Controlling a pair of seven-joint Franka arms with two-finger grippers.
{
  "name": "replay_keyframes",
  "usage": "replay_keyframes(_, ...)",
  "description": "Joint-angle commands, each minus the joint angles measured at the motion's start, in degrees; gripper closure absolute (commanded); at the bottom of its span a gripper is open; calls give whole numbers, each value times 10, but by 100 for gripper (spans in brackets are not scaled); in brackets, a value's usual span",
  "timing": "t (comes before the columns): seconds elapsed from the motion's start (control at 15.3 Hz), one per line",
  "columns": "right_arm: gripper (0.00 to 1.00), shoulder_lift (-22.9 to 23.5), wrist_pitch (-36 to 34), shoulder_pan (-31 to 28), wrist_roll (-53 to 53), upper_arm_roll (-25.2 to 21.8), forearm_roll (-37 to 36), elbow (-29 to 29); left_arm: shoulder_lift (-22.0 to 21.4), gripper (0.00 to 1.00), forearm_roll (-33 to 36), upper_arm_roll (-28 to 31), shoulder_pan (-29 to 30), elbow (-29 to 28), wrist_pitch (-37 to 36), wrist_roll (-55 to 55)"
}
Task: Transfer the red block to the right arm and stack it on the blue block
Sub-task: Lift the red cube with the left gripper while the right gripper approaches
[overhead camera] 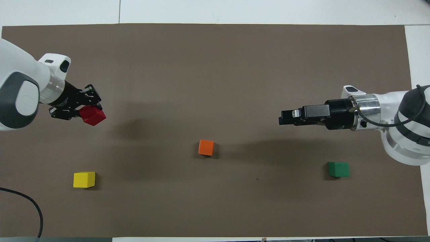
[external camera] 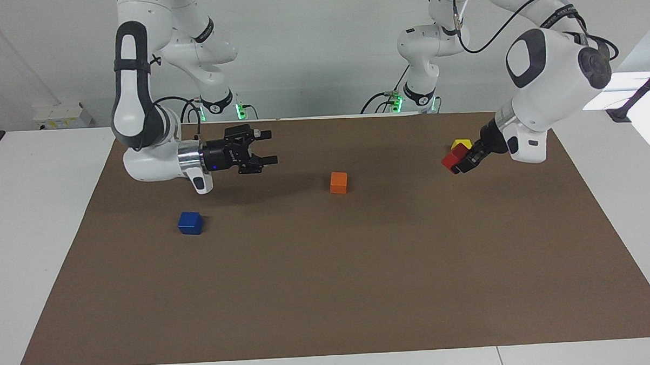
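Red block (external camera: pixel 453 158) clamped in left gripper (external camera: pixel 461 162), lifted over mat (external camera: pixel 329 290) beside yellow block (external camera: pixel 460 143); right gripper (external camera: pixel 266 147) fingers apart, midair; blue block (external camera: pixel 190 223) below it on mat.

1. Take the orange block (overhead camera: pixel 206 147) as clock centre, with twelve o'clock pointing away from the robots: the mat (overhead camera: pixel 215 67) lies bare from ten to two, and from five to seven.
2. The yellow block (overhead camera: pixel 84 179) sits at eight, the green block (overhead camera: pixel 338 169) at four.
3. The blue block (external camera: pixel 190 223) sits near three, below the raised right gripper (external camera: pixel 272 147).
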Motion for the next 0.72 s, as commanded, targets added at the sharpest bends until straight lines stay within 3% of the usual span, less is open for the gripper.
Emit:
replay_keyframes(0.0, 0, 35, -74, 17, -44, 1, 71, 3, -47, 100, -74, 1, -4, -3, -20, -122)
replay_keyframes(0.26, 0, 47, -143, 54, -59, 2, 179, -15, -70, 100, -154, -35, -4, -4, -16, -338)
replay_keyframes(0.46, 0, 72, -171, 87, -105, 2, 226, -17, -96, 100, -205, -50, -13, -5, -10, -416)
replay_keyframes(0.65, 0, 101, -210, 120, -127, 2, 296, -17, -127, 100, -207, -61, -56, -56, 75, -498)
